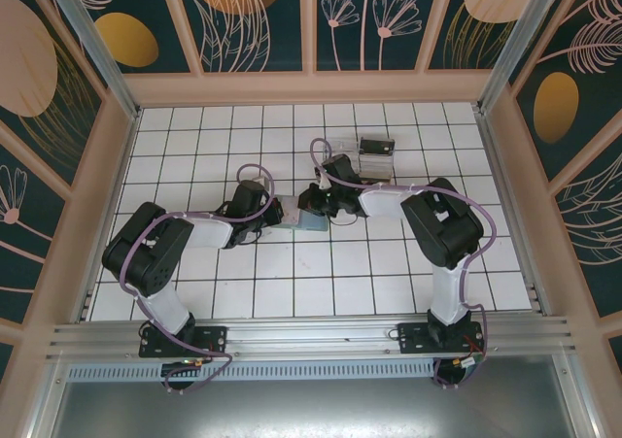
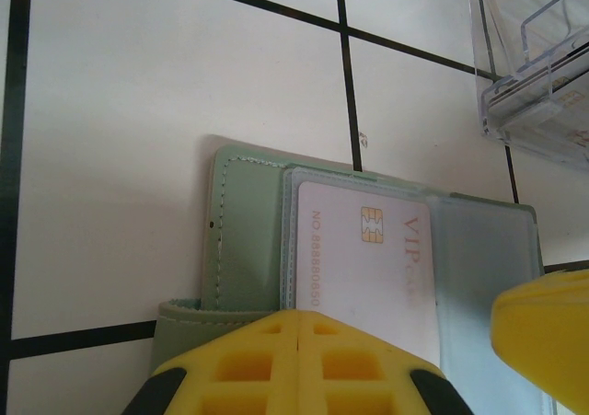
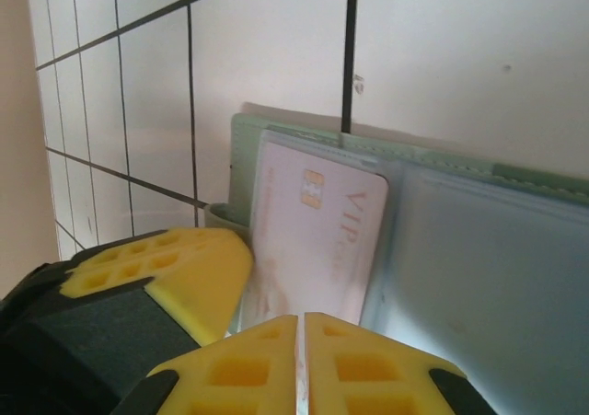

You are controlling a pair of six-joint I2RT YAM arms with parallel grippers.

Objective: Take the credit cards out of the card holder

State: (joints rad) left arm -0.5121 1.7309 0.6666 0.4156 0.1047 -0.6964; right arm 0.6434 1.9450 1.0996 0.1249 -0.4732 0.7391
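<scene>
Pinning the card holder [image 2: 244, 240] flat looks to be the left gripper's [image 2: 299, 334] job. In the left wrist view its yellow fingers sit pressed together, with no gap, at the bottom centre of the frame over the holder's near edge, which would stop the soft wallet sliding while the other arm works. The right gripper [image 3: 301, 337] meets the white card [image 3: 317, 231] at the bottom centre of its own view, its fingers drawn together to a hairline seam just where the card's lower edge ends. Whether that edge is nipped between them I cannot tell, but the placement suits a pull out of the sleeve. In the top view the holder lies near the middle of the frame on the white tiled table [image 1: 194, 147], between the two wrists, with the clear tray [image 1: 374, 171] just above and right of it. It lies open, a thin grey-green bifold with stitched edges and clear pockets. The card in the left pocket shows a gold chip and "VIP" lettering, while the pocket to its right shows no card face.
</scene>
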